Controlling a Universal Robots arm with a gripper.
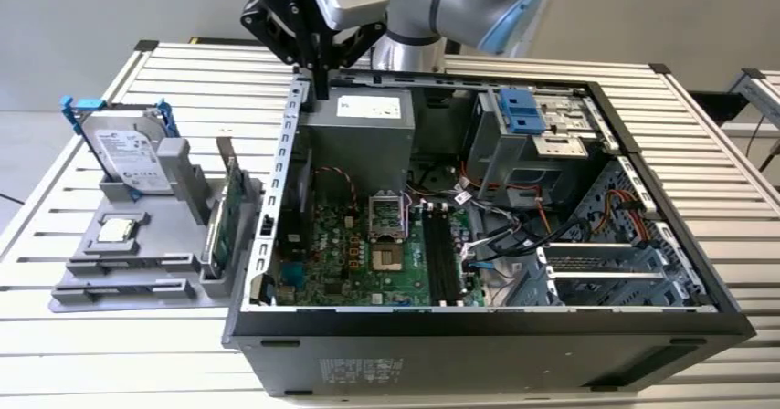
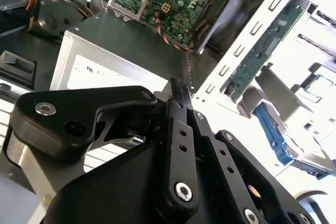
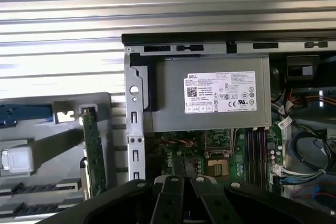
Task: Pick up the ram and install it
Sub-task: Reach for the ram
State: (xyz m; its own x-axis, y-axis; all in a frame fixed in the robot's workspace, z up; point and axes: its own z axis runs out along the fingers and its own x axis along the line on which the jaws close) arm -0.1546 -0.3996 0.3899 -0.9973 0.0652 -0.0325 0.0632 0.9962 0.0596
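1. Black multi-link end effector [image 1: 320, 86] hangs over the back corner of the open black desktop computer case [image 1: 488, 325], on the exterior view's left, by the grey boxy power supply [image 1: 360, 133]. Tips pinched narrow, nothing between them.
2. Expansion card, a long thin green circuit board, stands on its long edge in the grey plastic parts holder [image 1: 122, 277], just outside the case wall. Well apart from the end effector.
3. Both wrist views show the expansion card slotted in that holder, end effector [image 2: 178, 92] [image 3: 178, 165] in the foreground.
4. Silver hard drive in a blue frame [image 1: 128, 153] leans in the same holder.
5. Green motherboard [image 1: 347, 254] lies in the case, with black memory slots [image 1: 441, 249] beside the processor socket.
6. Case and holder sit on the slatted aluminium counter [image 1: 183, 71].
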